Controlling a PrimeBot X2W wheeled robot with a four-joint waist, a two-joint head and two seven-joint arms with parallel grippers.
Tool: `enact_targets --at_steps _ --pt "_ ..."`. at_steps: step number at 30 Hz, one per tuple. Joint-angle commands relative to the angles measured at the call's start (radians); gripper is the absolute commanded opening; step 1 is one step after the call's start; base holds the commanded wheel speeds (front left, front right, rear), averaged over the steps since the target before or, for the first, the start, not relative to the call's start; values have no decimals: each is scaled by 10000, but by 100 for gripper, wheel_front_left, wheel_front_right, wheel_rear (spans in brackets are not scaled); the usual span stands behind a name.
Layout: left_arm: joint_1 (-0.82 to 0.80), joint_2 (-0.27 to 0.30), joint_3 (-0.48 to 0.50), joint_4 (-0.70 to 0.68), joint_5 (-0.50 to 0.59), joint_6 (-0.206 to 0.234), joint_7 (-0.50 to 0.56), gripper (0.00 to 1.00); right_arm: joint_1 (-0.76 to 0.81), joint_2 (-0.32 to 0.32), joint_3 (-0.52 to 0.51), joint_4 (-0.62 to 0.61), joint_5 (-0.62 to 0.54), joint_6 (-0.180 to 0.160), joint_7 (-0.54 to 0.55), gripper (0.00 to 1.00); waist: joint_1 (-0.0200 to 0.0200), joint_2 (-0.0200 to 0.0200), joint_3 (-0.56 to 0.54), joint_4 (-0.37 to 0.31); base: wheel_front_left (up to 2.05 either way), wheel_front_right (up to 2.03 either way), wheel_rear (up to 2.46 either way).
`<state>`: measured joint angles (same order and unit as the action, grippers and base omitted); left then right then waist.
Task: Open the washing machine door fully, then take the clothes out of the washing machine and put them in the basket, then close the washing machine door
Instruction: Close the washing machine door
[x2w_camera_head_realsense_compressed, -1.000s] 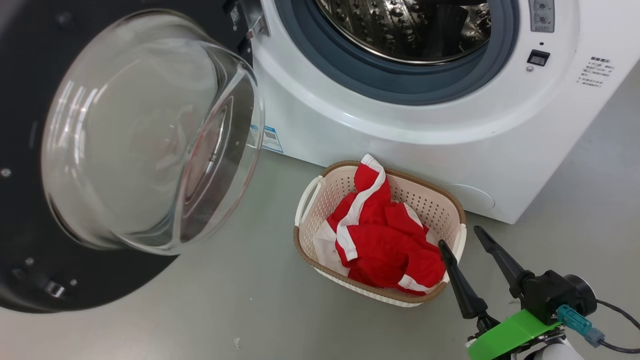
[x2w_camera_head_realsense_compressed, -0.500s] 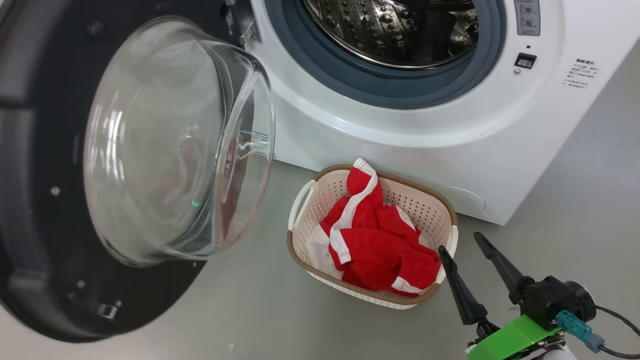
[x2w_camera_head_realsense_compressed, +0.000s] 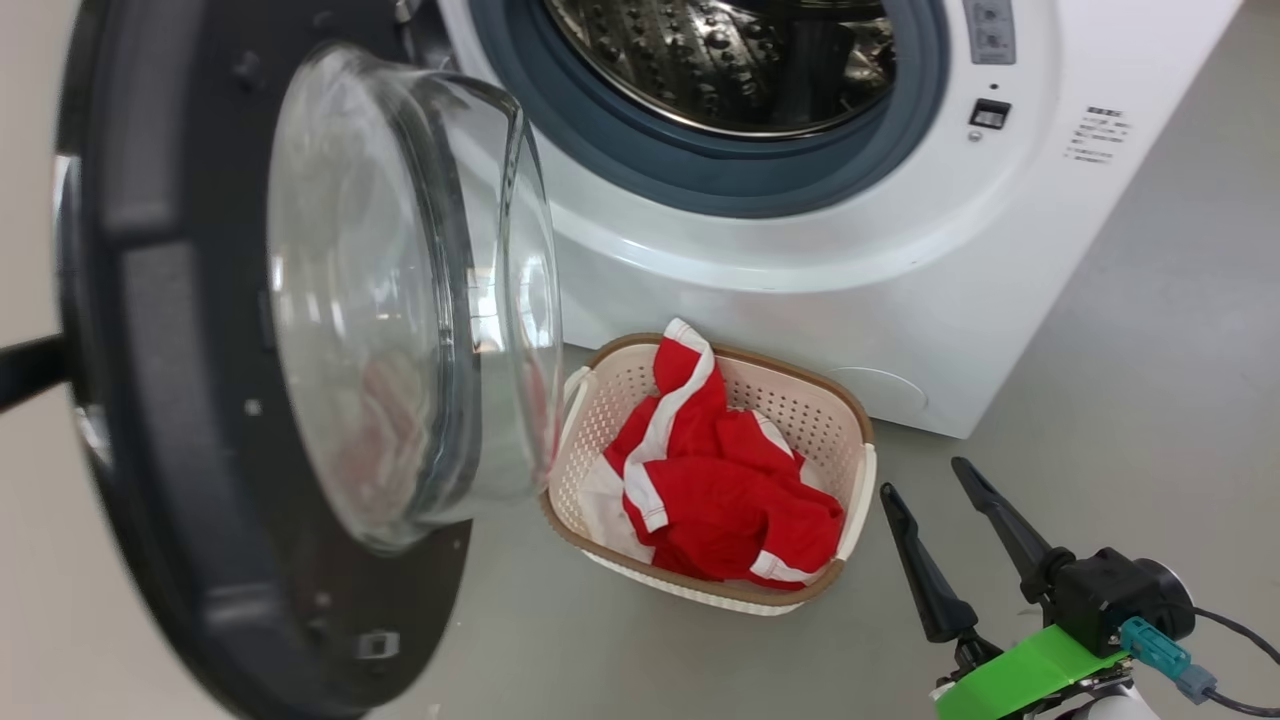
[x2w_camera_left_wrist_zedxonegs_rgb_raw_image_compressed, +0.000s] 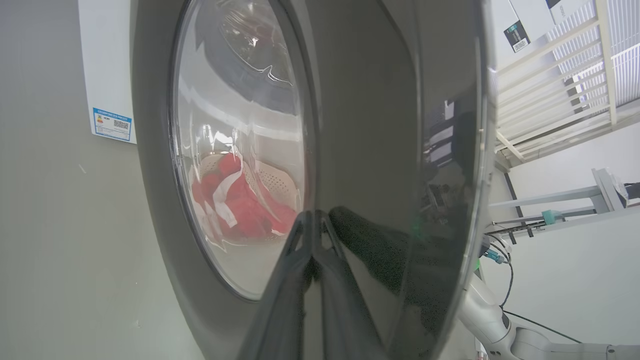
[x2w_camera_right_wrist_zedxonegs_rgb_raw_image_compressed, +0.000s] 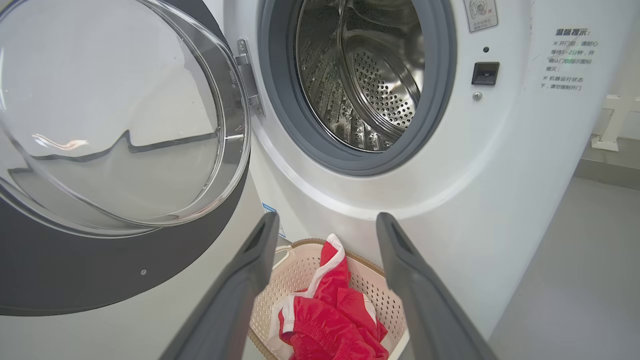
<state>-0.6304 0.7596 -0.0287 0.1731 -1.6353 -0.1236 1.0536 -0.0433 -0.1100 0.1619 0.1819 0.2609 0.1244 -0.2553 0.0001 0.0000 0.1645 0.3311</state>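
head view: the washing machine door (x2w_camera_head_realsense_compressed: 400, 300) stands swung out at the left, near edge-on to the camera, its glass bowl just beside the basket (x2w_camera_head_realsense_compressed: 800, 362). the red clothes (x2w_camera_head_realsense_compressed: 720, 490) lie heaped in the basket, on the floor in front of the washing machine (x2w_camera_head_realsense_compressed: 800, 260). the part of the drum (x2w_camera_head_realsense_compressed: 720, 60) in view looks bare. the right gripper (x2w_camera_head_realsense_compressed: 922, 478) hangs released and empty, near the basket's right end. so i judge opening and unloading done, with only closing the door left.

left wrist view: this shows the door's outer side. the left gripper (x2w_camera_left_wrist_zedxonegs_rgb_raw_image_compressed: 312, 220) is clenched on nothing, fingers together, tips seemingly resting on the glossy black face (x2w_camera_left_wrist_zedxonegs_rgb_raw_image_compressed: 375, 125) just beside the window. that suits a push. the clothes (x2w_camera_left_wrist_zedxonegs_rgb_raw_image_compressed: 235, 205) show red through the glass.

right wrist view: this looks deep into the steel drum (x2w_camera_right_wrist_zedxonegs_rgb_raw_image_compressed: 370, 85), and no garment shows there. it also shows the door's hinge (x2w_camera_right_wrist_zedxonegs_rgb_raw_image_compressed: 247, 75) beside the grey gasket (x2w_camera_right_wrist_zedxonegs_rgb_raw_image_compressed: 280, 115), and the spread right gripper (x2w_camera_right_wrist_zedxonegs_rgb_raw_image_compressed: 327, 217) above the basket (x2w_camera_right_wrist_zedxonegs_rgb_raw_image_compressed: 300, 243).
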Motion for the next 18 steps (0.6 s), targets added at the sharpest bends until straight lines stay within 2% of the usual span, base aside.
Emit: enact_targets --at_steps 1,10,18 --pt "-203 328 480 -515 -31 -71 80 0 -90 28 138 -282 74 63 -65 100 -1 0 0 -153 0 0 0" --pt "-537 -715 152 -1706 295 -71 97 0 -109 152 -33 -370 53 63 -65 100 -1 0 56 -669 0 0 0" --pt "-1027 -1544 -282 -2003 762 -71 -376 0 -246 242 -81 -442 -1 63 -65 100 -1 0 282 -1130 0 0 0"
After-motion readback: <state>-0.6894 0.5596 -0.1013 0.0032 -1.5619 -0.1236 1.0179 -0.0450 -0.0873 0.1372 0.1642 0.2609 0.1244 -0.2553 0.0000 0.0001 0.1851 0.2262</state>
